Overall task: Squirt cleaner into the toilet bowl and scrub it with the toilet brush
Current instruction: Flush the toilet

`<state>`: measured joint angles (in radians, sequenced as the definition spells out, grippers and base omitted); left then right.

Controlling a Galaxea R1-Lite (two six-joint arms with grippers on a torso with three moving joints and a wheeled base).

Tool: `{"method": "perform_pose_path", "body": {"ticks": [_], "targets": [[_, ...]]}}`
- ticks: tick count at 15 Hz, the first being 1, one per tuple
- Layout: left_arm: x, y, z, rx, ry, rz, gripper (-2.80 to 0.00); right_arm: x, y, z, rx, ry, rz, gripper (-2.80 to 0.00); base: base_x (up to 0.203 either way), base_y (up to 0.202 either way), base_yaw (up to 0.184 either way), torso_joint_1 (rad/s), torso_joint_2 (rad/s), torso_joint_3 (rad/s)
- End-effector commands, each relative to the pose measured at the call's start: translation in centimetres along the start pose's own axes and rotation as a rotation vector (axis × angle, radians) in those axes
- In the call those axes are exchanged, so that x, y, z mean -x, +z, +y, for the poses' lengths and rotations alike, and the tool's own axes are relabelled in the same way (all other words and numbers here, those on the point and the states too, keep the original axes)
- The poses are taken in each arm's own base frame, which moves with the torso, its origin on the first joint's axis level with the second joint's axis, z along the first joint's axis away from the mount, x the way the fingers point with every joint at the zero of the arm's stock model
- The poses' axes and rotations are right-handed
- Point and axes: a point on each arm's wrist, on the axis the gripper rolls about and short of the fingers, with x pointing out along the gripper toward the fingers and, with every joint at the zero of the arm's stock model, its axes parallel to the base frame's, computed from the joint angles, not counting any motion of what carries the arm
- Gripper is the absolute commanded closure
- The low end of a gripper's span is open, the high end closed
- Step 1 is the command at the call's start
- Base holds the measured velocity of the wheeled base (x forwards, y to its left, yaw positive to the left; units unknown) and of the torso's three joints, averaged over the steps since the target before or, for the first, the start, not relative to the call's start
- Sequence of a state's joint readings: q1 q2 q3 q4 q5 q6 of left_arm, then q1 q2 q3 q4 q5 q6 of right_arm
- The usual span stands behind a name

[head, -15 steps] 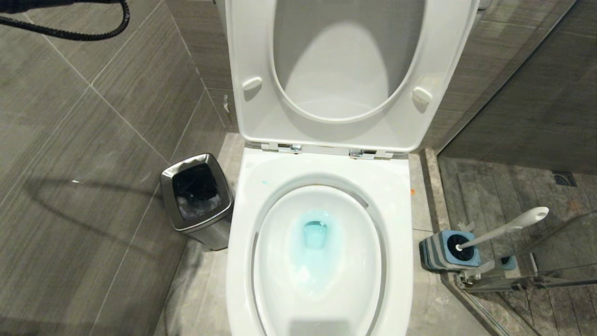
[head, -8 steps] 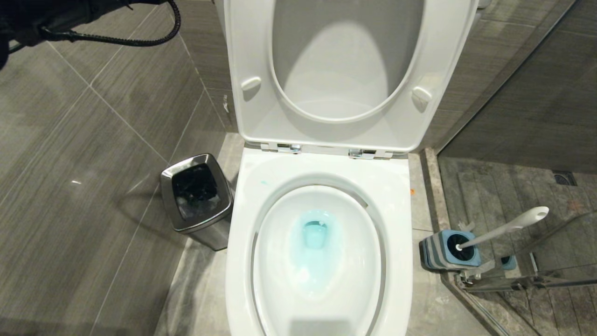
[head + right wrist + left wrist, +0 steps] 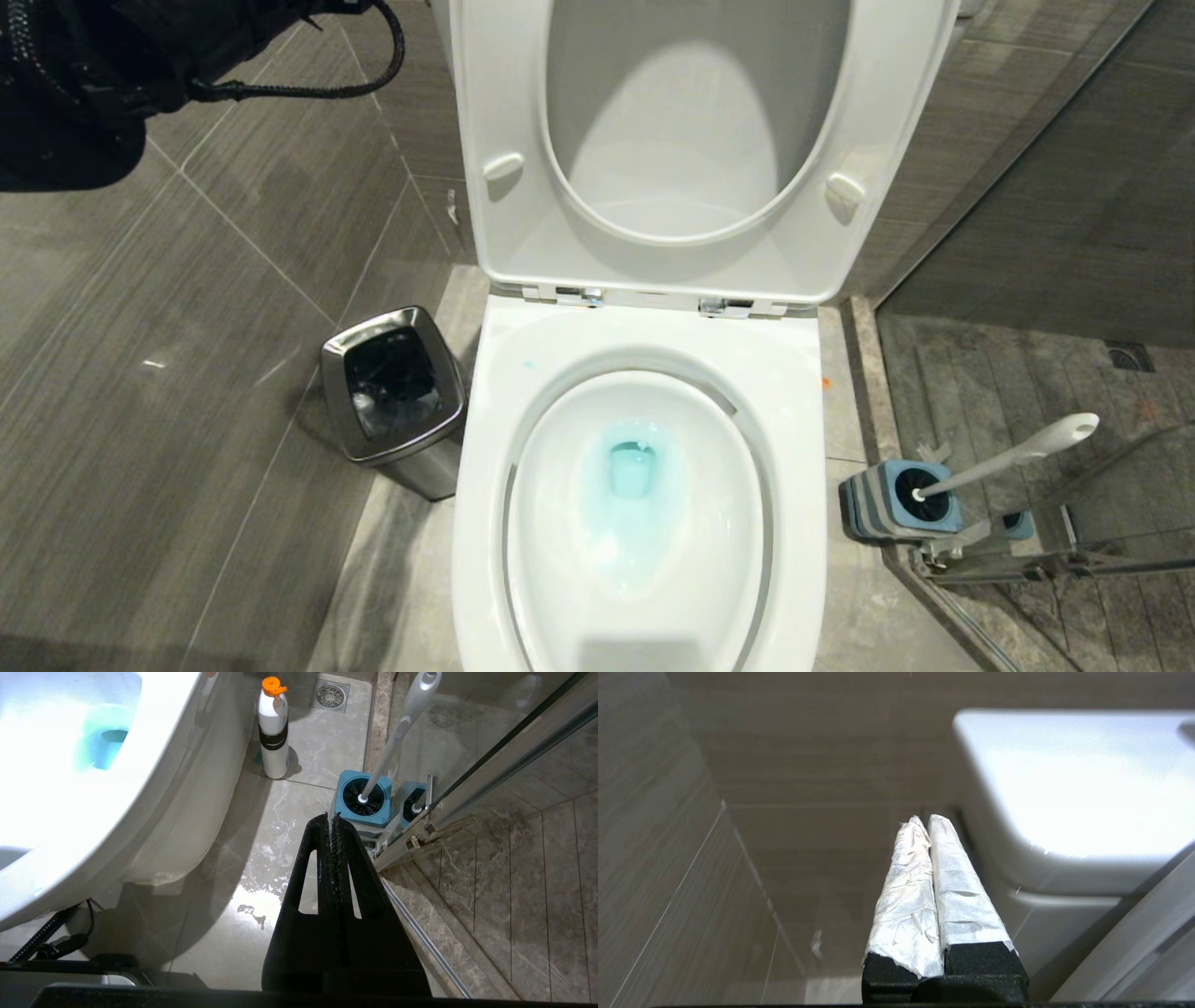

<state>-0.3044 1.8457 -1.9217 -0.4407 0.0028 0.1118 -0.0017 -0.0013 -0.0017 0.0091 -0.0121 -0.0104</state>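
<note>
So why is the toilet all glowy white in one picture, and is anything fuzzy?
Right wrist view: light glares off the bowl rim, washing it out; a bright patch shines on the wet floor. Left wrist view: the tank looks soft and blown out. Head view: the left arm is a dark blur in the corner.

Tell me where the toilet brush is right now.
The toilet brush stands in its square blue holder on the floor at the right of the toilet bowl in the head view, beside the glass shower door, handle leaning toward the shower.
</note>
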Motion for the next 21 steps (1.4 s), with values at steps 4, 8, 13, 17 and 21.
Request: {"method": "perform_pose_path", "body": {"ticks": [4,8,13,17,21], "targets": [[-1.2,-2.0,-0.7,0.024,-0.006,-0.026,0.0,0.0,0.0,0.0,0.0,0.0,0.001,0.0,0.0,0.0,0.0,0.0,0.0,0.0],[-1.9,-4.3,-1.2,0.025,-0.011,-0.005,0.0,0.0,0.0,0.0,0.0,0.0,0.0,0.0,0.0,0.0,0.0,0.0,0.0,0.0],[-2.1,-5.4,-1.5,0.032,-0.019,0.02,0.0,0.0,0.0,0.0,0.0,0.0,0.001,0.0,0.0,0.0,0.0,0.0,0.0,0.0],[-2.4,-6.1,-1.6,0.032,-0.02,0.039,0.0,0.0,0.0,0.0,0.0,0.0,0.001,0.0,0.0,0.0,0.0,0.0,0.0,0.0],[-2.9,-7.7,-2.2,0.037,-0.043,0.106,0.0,0.0,0.0,0.0,0.0,0.0,0.001,0.0,0.0,0.0,0.0,0.0,0.0,0.0]]}}
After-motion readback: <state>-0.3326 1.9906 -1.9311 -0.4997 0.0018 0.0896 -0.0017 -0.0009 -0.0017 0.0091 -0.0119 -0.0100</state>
